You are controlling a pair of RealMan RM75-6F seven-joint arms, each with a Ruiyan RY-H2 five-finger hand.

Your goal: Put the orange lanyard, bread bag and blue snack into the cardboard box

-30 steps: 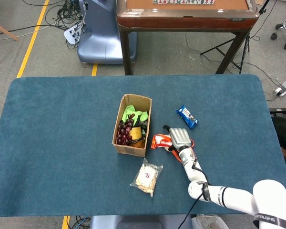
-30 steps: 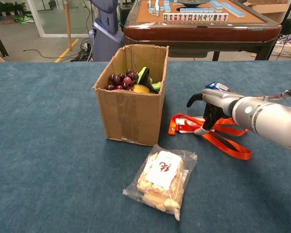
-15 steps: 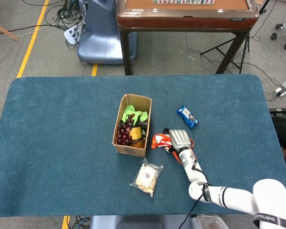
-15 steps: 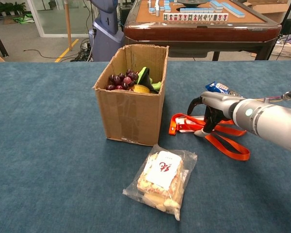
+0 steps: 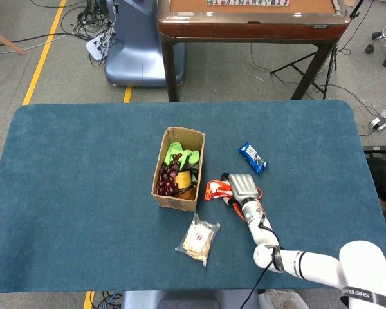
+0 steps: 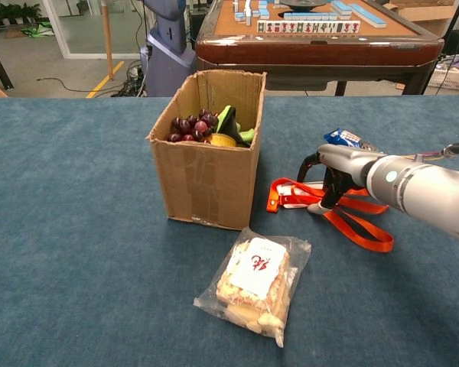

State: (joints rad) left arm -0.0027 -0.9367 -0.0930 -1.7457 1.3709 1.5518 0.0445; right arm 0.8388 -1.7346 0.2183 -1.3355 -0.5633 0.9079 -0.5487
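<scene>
Head view, blue felt table (image 5: 83, 167), grey floor (image 5: 45, 38), mahjong table (image 5: 251, 16) behind

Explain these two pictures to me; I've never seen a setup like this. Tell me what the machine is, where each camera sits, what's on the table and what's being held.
This is a two-armed robot with finger-like hands. One picture looks down from its head, the other looks forward from its chest. On the blue table stand a cardboard box with grapes inside, a bread bag, a blue snack and an orange lanyard. The right hand reaches down onto the lanyard, fingertips touching it; whether it grips is unclear. Only the left hand's fingertips are visible.
</scene>
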